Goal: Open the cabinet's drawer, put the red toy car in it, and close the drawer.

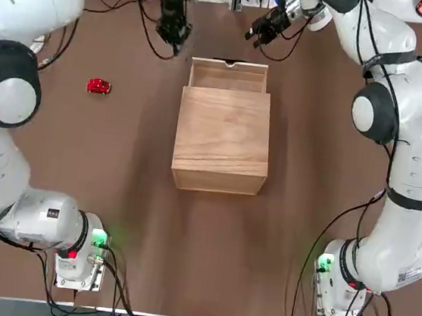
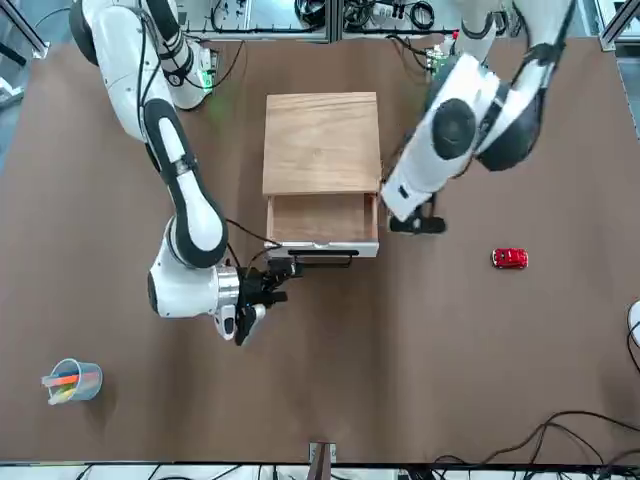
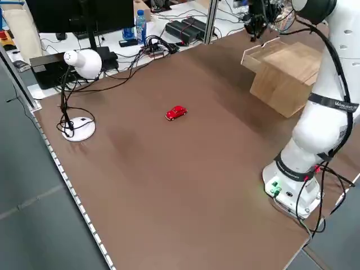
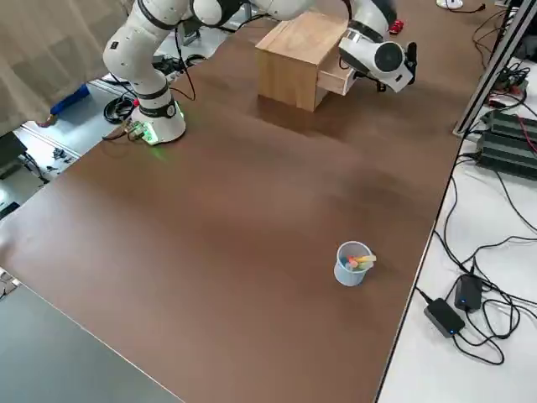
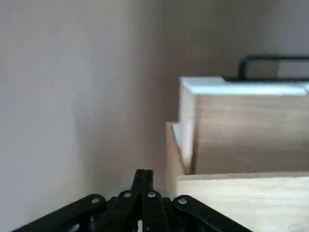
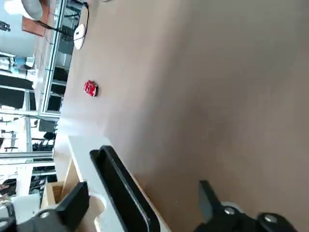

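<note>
Cabinet [image 1: 224, 133] mid-table, drawer [image 1: 229, 76] pulled out on the far side. Handle [image 2: 320, 258] on the drawer's far front. Red toy car [image 1: 99, 86] on the table, left of the cabinet and well apart from it, outside the drawer. Right gripper [image 6: 143, 184] at the far side by the handle, fingers spread wide, nothing held; can't tell if it touches the handle. Left gripper [image 5: 144, 172] narrow, fingers together, empty, left of the drawer and above the table. Cup [image 2: 78, 381] with pens, far right.
</note>
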Motion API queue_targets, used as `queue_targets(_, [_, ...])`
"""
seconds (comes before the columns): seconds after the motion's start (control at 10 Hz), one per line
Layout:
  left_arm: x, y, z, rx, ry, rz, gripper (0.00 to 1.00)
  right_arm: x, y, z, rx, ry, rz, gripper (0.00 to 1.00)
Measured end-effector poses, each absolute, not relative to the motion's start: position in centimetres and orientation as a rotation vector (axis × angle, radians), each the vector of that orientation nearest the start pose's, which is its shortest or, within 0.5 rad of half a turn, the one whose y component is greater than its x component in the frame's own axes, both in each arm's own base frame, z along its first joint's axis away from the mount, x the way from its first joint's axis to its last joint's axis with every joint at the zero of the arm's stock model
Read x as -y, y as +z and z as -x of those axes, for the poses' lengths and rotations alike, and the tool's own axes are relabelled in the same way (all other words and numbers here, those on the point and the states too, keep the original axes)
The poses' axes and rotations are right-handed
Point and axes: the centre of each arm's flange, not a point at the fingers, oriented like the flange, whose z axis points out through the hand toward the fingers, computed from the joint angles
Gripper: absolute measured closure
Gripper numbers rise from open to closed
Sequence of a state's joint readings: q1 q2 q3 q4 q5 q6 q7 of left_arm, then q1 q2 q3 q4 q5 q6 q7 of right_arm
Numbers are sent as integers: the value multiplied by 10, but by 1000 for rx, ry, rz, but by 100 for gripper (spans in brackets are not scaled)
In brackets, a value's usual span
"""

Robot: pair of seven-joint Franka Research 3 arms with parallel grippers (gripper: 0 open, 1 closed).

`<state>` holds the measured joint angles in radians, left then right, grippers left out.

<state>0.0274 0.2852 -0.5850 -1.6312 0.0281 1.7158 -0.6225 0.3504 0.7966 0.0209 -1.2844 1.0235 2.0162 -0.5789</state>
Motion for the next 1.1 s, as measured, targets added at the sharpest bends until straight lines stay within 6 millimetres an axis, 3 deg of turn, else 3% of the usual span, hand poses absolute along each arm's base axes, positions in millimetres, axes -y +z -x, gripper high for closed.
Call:
queue_targets(0.2, [251, 480, -556, 479, 297, 3087, 96, -286, 310, -707, 462, -126, 2217, 0])
queue_targets(0.4, [205, 479, -568, 747, 295, 3014, 85, -236, 327, -728, 465, -185, 2304, 0])
queue_targets(0.7, [114, 445, -582, 1008, 256, 2912, 40, -188, 372, -739, 576, -195, 2436, 0])
queue_targets(0.9, [57, 411, -578, 1243, 179, 2843, 11, -149, 401, -738, 625, -183, 2544, 0])
queue_targets(1.0, [29, 393, -573, 1355, 154, 2802, 1, -133, 418, -735, 651, -167, 2589, 0])
queue_targets(1.1, [5, 376, -569, 1445, 137, 2768, 1, -109, 436, -729, 652, -130, 2625, 0])
